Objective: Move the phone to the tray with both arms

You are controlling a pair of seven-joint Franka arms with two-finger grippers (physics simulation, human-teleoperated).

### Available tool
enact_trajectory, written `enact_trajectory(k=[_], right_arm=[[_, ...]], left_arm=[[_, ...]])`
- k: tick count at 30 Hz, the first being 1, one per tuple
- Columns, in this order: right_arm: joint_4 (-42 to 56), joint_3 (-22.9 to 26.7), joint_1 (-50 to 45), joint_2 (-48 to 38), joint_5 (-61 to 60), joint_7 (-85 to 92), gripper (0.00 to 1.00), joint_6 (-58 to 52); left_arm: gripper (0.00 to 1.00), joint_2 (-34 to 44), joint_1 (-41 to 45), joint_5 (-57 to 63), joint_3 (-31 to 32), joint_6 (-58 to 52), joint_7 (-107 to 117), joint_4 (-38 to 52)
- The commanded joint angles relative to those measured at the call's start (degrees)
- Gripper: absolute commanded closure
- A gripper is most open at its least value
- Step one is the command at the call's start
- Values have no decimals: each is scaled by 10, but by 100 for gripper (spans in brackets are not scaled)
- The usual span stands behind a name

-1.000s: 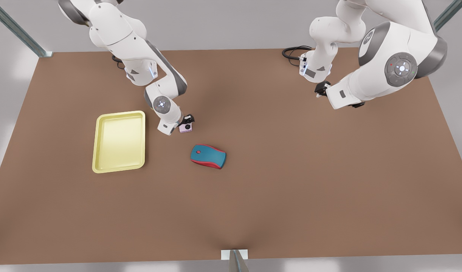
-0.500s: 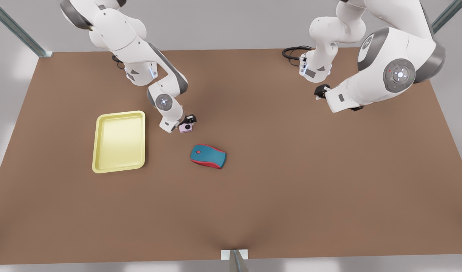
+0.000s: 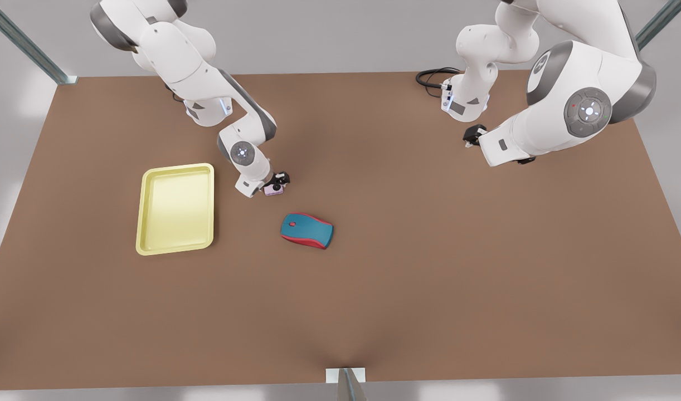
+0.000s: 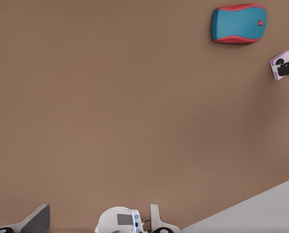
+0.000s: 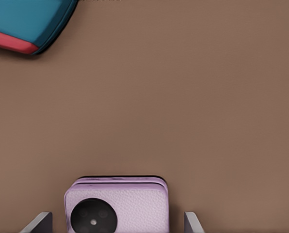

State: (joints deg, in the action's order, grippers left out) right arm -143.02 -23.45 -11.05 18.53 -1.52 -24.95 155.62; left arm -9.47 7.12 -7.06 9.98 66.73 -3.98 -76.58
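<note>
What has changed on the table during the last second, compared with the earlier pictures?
The right claw sank closer over the small pale pink phone, its fingers open on either side. The left claw barely moved. Phone, pale yellow tray and teal-and-red mouse stayed put.

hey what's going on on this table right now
The right gripper is down at the pink phone, its open fingers on either side of it; the phone is on the table, not yet lifted. The yellow tray lies nearby on the front view's left, and a teal-and-red mouse sits just in front. The left gripper waits far off.
</note>
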Motion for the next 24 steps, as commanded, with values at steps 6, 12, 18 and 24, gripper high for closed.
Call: enact_trajectory(k=[6,12,18,24], right_arm=[[-2,0,-4,1,28,-17,0,0],[-2,0,-5,7,50,-15,0,-1],[-1,0,-5,9,51,20,0,-2],[-1,1,-5,8,66,55,0,-2]], left_arm=[[0,1,0,1,0,-3,-2,-1],[0,0,0,-1,0,-3,-1,-1],[0,0,0,-1,-36,31,0,5],[0,-1,0,-1,-36,31,1,5]])
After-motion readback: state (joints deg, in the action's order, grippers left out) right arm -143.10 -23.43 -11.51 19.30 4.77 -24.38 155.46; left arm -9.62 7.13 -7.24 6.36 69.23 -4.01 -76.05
